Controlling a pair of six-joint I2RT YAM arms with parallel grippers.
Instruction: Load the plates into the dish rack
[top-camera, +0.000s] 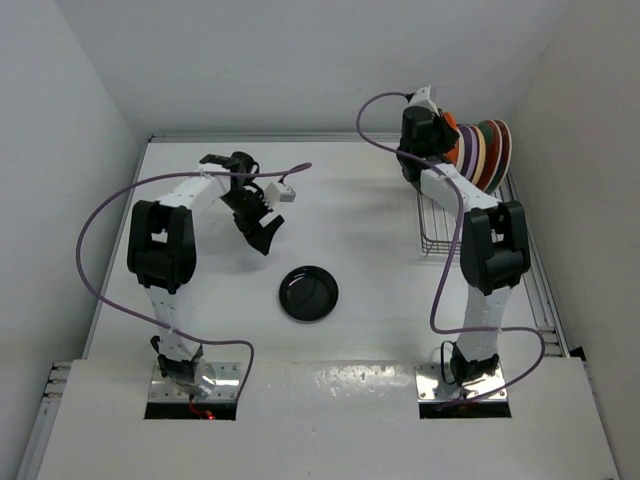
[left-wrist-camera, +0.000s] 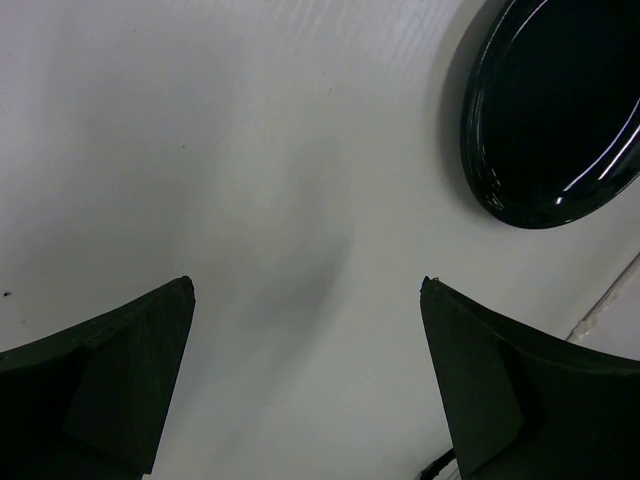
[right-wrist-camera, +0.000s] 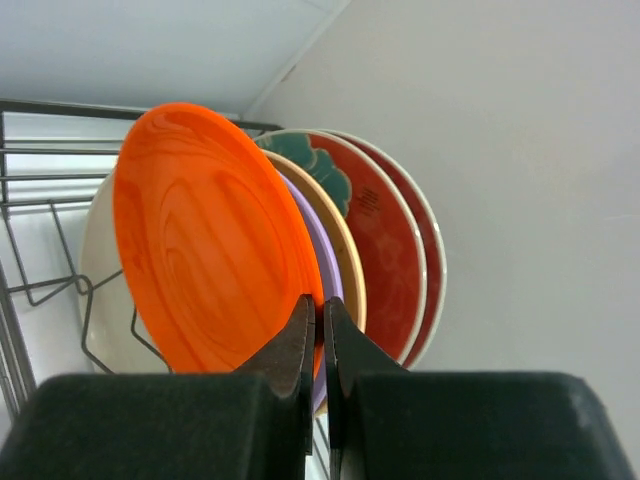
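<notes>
White table (top-camera: 380, 200) | left gripper (left-wrist-camera: 305, 290) spread, black plate (left-wrist-camera: 555, 110) ahead-right, apart | right gripper (right-wrist-camera: 320, 305) pinching orange plate (right-wrist-camera: 200, 240) in rack (top-camera: 436, 232)

A white desk (top-camera: 350, 220) is seen, enclosed by a plain white back wall (top-camera: 300, 60), a left wall (top-camera: 50, 150) and a right wall (top-camera: 590, 150). A silver metal rail (top-camera: 541, 290) is fixed along the desk's right edge. A glossy white panel (top-camera: 330, 420) is laid across its near edge.
</notes>
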